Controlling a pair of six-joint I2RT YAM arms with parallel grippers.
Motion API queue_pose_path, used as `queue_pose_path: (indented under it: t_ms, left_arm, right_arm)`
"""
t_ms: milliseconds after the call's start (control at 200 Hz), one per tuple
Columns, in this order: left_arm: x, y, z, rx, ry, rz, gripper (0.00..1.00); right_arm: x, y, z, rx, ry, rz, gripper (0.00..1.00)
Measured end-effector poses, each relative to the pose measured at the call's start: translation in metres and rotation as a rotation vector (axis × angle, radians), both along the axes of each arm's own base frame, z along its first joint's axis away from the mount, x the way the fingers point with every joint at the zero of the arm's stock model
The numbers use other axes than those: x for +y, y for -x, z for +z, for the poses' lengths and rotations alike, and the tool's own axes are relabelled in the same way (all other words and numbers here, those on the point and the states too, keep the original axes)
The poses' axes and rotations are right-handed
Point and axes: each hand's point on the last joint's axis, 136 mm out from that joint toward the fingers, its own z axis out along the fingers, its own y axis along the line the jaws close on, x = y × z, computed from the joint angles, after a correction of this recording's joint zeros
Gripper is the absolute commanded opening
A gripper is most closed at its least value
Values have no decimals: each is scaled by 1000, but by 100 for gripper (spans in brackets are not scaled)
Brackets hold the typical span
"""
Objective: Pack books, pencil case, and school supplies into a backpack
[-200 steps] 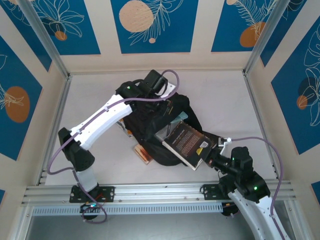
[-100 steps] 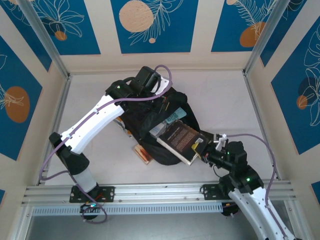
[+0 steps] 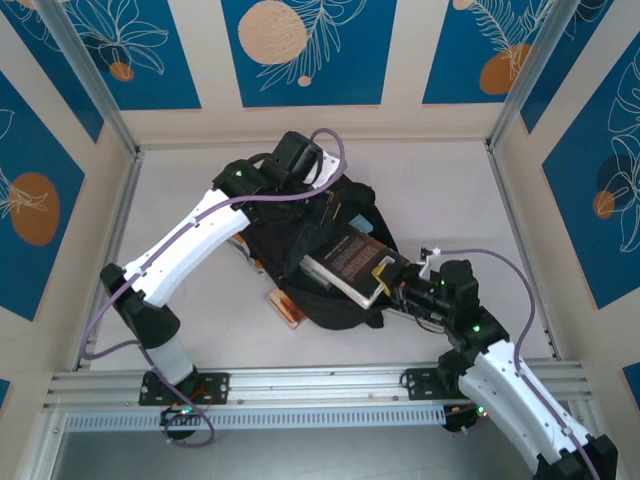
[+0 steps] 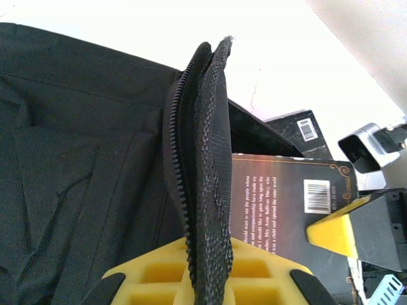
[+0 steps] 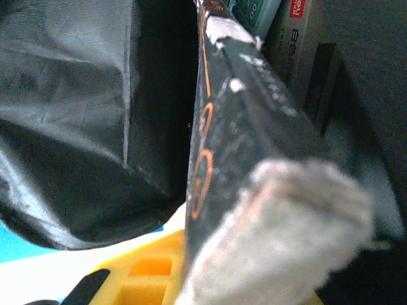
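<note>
The black backpack [image 3: 300, 250] lies mid-table with its mouth facing right. My left gripper [image 3: 322, 205] is shut on the backpack's zipper rim [image 4: 203, 159] and holds it up; the yellow fingers [image 4: 159, 276] clamp the webbing. My right gripper [image 3: 387, 283] is shut on a dark book [image 3: 348, 262] with a barcoded back cover [image 4: 286, 190], which is slid partway into the mouth. In the right wrist view the book's spine [image 5: 241, 140] runs into the dark interior [image 5: 159, 95]. An orange book [image 3: 286, 306] lies partly under the backpack. The pencil case is hidden.
Another dark book with a barcode [image 4: 304, 129] lies behind the held one. A teal item [image 5: 254, 13] and a grey box with a red label [image 5: 299, 22] sit inside, beyond the book. Bare table [image 3: 450, 190] lies right and behind; walls enclose it.
My right arm has pushed the dark book leftward, deeper into the backpack mouth. My left arm shifted slightly left at first, still holding the rim, then stayed put.
</note>
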Motion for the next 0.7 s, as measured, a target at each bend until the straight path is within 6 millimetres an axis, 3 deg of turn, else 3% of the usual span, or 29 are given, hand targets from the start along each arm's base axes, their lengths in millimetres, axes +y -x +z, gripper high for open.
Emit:
queue_pose_path:
  t_ms: [695]
  left_arm:
    - [-9,-11,5,-4,47,-10,0]
  right_arm:
    - [28,-44,17,-47,37,9,0]
